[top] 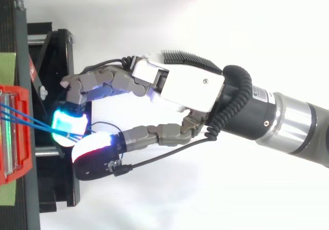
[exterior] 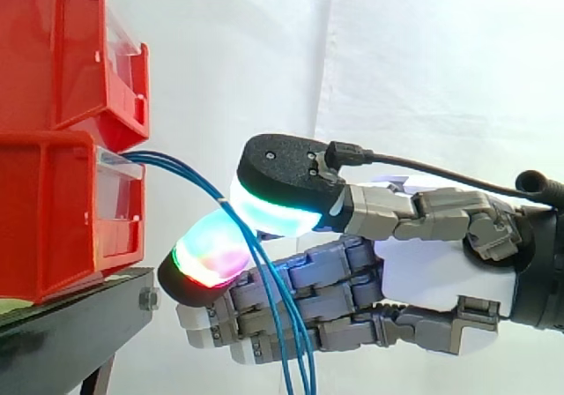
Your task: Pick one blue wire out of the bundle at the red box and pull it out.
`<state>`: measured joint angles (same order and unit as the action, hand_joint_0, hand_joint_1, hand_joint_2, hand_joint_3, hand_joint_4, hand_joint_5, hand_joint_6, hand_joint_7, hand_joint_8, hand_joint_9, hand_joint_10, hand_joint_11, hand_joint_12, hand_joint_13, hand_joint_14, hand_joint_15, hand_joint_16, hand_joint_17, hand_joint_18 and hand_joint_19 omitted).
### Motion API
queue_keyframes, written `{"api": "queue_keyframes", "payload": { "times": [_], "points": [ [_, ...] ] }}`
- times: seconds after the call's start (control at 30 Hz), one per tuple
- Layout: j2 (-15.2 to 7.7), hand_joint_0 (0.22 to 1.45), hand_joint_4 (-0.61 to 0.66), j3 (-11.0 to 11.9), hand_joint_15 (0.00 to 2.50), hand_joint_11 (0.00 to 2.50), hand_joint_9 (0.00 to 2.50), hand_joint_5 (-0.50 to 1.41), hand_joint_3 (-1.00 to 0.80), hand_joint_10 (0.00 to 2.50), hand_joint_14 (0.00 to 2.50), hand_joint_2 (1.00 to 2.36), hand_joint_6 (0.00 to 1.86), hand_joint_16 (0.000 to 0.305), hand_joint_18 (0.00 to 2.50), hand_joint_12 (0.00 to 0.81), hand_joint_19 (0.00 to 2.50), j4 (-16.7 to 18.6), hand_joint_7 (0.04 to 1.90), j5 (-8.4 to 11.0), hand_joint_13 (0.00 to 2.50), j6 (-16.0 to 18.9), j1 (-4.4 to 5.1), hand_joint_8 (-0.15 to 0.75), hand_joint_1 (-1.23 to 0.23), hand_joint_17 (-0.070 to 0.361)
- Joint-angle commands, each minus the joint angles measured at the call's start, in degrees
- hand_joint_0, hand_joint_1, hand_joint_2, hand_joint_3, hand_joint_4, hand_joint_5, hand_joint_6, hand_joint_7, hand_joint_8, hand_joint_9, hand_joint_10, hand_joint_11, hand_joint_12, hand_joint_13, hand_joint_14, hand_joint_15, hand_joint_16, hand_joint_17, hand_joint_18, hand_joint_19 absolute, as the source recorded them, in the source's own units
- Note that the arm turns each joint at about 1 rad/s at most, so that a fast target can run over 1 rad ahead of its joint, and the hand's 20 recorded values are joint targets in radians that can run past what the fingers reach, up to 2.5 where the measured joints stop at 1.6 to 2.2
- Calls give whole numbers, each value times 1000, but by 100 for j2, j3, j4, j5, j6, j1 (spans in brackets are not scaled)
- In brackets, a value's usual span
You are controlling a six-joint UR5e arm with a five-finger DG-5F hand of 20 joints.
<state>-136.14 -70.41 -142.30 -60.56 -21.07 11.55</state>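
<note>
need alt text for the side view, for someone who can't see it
A robot hand from the right pinches thin blue wires between glowing fingers. The wires leave the lower of two stacked red bins on a black stand at left and hang down past the hand.

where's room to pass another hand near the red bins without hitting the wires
Free: above the hand, in front of the upper red bin. Crowded: between the lower red bin and the pads, where the blue wires run.
</note>
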Motion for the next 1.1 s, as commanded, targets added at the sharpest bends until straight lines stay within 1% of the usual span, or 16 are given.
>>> {"api": "queue_keyframes", "payload": {
  "times": [0.0,0.23,0.27,0.33,0.4,0.5,0.87,1.03,1.07],
  "points": [
    [0,602,178,1,154,214,644,-175,-310,7,6,1014,777,52,230,336,283,1,909,0,402,7,-3,248,-668,116],
    [0,604,189,1,169,234,643,-191,-253,8,7,1017,825,51,231,337,288,1,859,-9,405,-2,-12,246,-670,116],
    [9,604,192,1,164,234,644,-190,-258,8,7,1016,818,51,230,339,296,10,846,-9,403,7,-12,247,-671,116],
    [0,581,202,1,175,236,658,-178,-329,8,6,1013,784,52,225,339,302,10,850,-9,403,-2,-12,252,-645,116],
    [0,568,209,9,171,248,665,-168,-378,10,7,1009,754,52,224,343,309,27,886,-9,404,-2,-12,258,-636,118],
    [0,561,205,18,171,240,683,-151,-400,8,8,1008,718,53,227,345,310,36,961,-9,406,-2,-3,259,-629,118],
    [0,558,220,45,188,270,740,-132,-420,9,8,1007,740,52,255,350,322,45,992,-9,441,-2,-12,264,-623,118],
    [0,556,226,45,196,273,757,-121,-413,9,8,1007,722,52,267,348,329,45,1009,-9,452,-2,-12,265,-621,118],
    [0,558,233,45,194,256,766,-112,-412,10,8,1008,697,52,267,348,342,45,1044,-9,457,-2,-12,263,-608,117]
  ]
}}
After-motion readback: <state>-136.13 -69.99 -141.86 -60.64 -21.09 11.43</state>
